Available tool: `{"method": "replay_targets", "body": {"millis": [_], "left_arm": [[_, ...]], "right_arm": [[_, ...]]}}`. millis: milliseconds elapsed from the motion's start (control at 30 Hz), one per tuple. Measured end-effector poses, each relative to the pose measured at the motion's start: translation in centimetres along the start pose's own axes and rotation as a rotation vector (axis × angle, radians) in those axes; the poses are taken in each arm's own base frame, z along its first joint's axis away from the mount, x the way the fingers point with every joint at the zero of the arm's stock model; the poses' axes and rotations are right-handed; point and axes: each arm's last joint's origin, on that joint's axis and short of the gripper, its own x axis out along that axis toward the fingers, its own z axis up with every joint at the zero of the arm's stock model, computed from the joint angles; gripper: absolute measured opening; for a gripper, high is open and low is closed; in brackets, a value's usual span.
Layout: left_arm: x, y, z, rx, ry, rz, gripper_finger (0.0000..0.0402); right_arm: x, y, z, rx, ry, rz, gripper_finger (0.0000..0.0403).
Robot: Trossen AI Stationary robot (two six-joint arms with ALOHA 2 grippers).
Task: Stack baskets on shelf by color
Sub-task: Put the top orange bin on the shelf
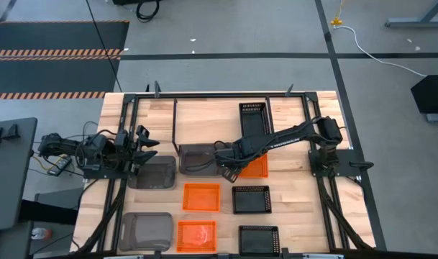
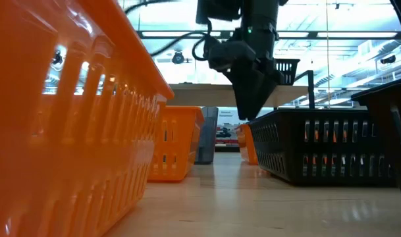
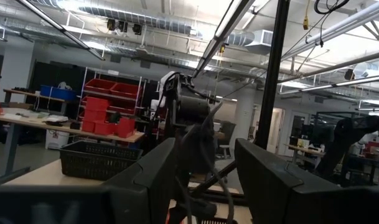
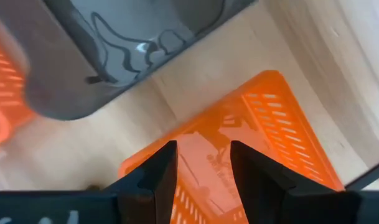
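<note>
Nine shallow rectangular plastic baskets are in view, eight on the pale wooden counter and one on the shelf. Three are smoky translucent grey with rounded corners; three are bright orange with slotted walls; three are black mesh.

The black mesh basket on the shelf has its long axis running away from the front; the two others near the front lie crosswise. The shelf, a wooden board with thin black metal side frames, stands at the far side of the counter.

The right gripper reaches across from its mount and hangs over the near corner of the orange basket beside the middle grey one; its fingers are spread apart and grasp nothing, the orange rim showing between them. The arm's body covers part of that orange basket from above.

The left gripper waits at the left edge beside a grey basket, its fingers likewise released and empty.
</note>
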Motion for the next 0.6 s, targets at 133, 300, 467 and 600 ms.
{"method": "replay_targets", "body": {"millis": [133,300,467,600], "left_arm": [[0.0,0.0,0.0,0.001,0.0,0.0,0.0172],[0.0,0.0,0.0,0.004,0.0,0.0,0.0172],[0.0,0.0,0.0,0.005,0.0,0.0,0.0172],[0.0,0.0,0.0,0.005,0.0,0.0,0.0172]], "right_arm": [[0.1,-0.1,0.4,0.015,-0.019,0.016,0.0155],[0.0,0.4,1.0,0.02,-0.091,0.071,0.0155],[0.4,0.1,0.8,0.044,-0.11,0.022,0.0155],[0.8,-0.2,0.5,0.044,-0.093,-0.007,0.0155]]}}
